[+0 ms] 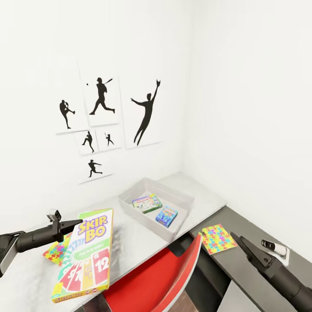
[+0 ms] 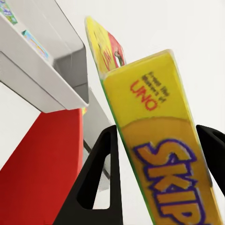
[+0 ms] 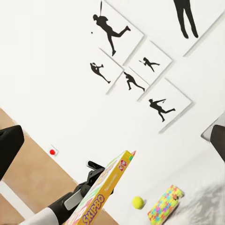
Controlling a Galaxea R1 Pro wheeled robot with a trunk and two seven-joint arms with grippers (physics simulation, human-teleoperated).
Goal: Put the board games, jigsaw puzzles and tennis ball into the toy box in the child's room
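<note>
The left gripper [image 1: 76, 224] holds the Skip-Bo board game [image 1: 86, 253] above the bench [image 1: 130, 242], its fingers [image 2: 101, 187] pinching the box at one short end. The box hangs tilted, its printed face toward the head camera. Beneath its left edge, one jigsaw puzzle [image 1: 55, 252] lies on the light bench top. In the right wrist view the tennis ball [image 3: 138, 202] rests on the bench just beside that puzzle.

The toy box [image 1: 130, 208] stands on the bench near the corner of the two white walls, to the right of the held box and apart from it. Inside lie two board games: a green one [image 1: 147, 203] and a blue one [image 1: 167, 216].

The red chair [image 1: 173, 277] stands at the bench's front edge, its back rising between the light top and the lower dark section. The second jigsaw puzzle [image 1: 217, 238] lies on that dark section, with a small white-and-black object [image 1: 274, 248] nearby.

The right gripper [image 1: 238, 239] hovers over the dark section beside this puzzle; whether its fingers are spread cannot be told. Silhouette pictures [image 1: 102, 125] hang on the wall above the bench.
</note>
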